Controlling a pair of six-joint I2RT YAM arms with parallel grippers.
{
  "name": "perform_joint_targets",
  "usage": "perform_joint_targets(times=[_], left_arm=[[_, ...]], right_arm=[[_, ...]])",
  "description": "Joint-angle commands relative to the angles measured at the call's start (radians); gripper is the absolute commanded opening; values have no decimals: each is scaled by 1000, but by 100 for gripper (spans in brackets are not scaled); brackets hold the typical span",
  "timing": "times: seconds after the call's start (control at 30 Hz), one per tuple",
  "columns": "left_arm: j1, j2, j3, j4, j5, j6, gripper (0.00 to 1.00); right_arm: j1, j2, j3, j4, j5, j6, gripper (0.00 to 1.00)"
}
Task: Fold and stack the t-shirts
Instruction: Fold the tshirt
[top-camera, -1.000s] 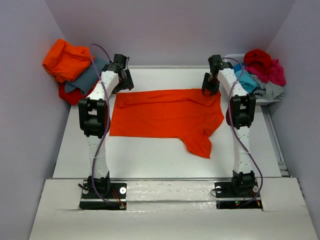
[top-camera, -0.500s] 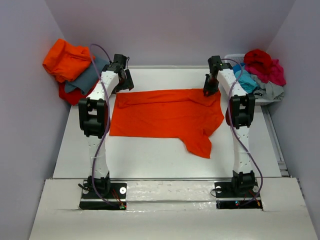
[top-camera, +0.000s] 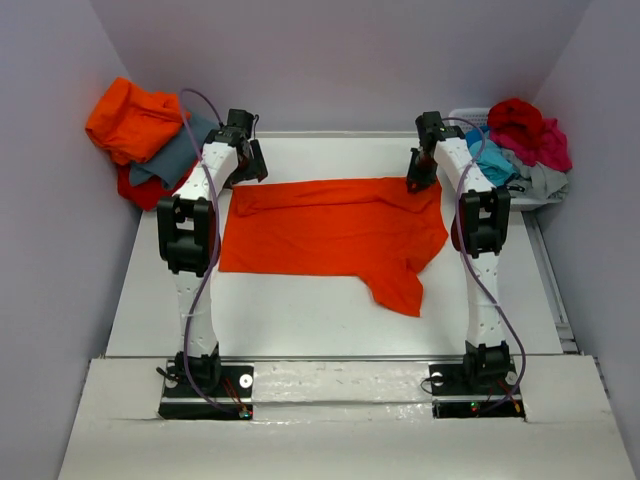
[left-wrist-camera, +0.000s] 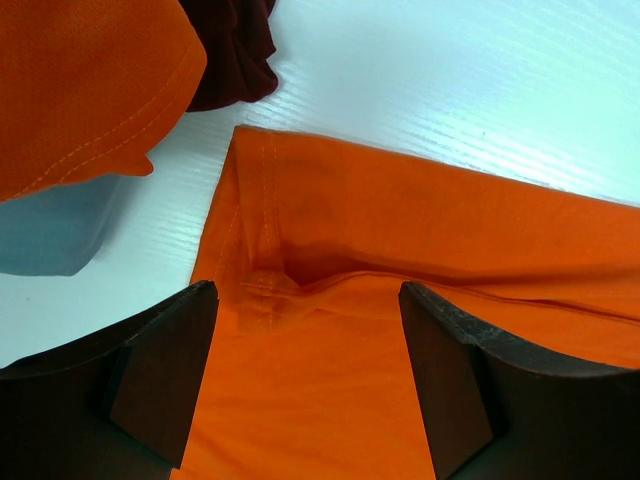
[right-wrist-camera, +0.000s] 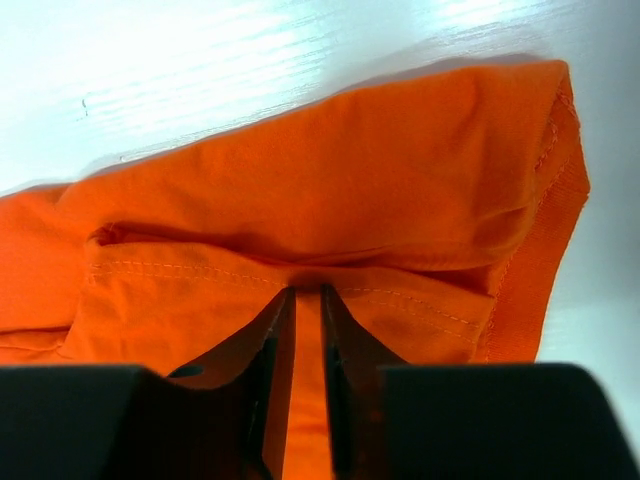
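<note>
The left gripper (left-wrist-camera: 305, 325) stood with jaws spread wide over the far-left corner of the orange t-shirt (top-camera: 330, 230), gripping nothing. The shirt lay spread flat on the table (top-camera: 300, 320) between the arms. At its far-right corner the right gripper (right-wrist-camera: 305, 300) stood slightly open over a fold of hem. Soft, light and limp, the cloth would probably lift best by its corners.

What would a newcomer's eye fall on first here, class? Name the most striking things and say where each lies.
A bright orange t-shirt lies spread across the middle of the white table. At its far edge the right tool hovers slightly open over a fold, while the left tool stands open over the left corner. A pile of shirts sits far left, a heaped basket far right.
</note>
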Motion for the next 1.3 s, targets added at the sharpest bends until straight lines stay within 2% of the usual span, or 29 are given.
perform_joint_targets(times=[0.0,0.03,0.13,0.3,0.4,0.47,0.57,0.8,0.9,0.93,1.27], left_arm=[[-6,-21,-28,-2,-9,11,85],[-6,-21,-31,1,-9,13,85],[-6,-24,-34,0,-6,13,85],[-6,-22,-32,3,-3,14,84],[-6,-21,-31,1,0,14,84],[-6,-21,-31,3,0,16,84],[-6,-22,-32,3,0,16,84],[-6,-21,-31,1,5,17,84],[-6,-22,-32,1,5,17,84],[-6,-24,-32,1,5,17,84],[-6,-22,-31,-2,8,19,84]], right_arm=[[10,-10,2,17,24,-2,34],[10,-4,7,15,26,-2,43],[10,0,12,9,32,1,54],[10,5,12,14,37,0,54],[10,17,9,15,26,1,48],[10,20,2,17,18,1,36],[10,20,-10,24,8,0,25],[10,25,-4,25,3,-2,20],[10,25,-10,23,-5,-2,14],[10,20,-14,21,-3,-2,8],[10,-55,-45,-20,-14,-8,7]])
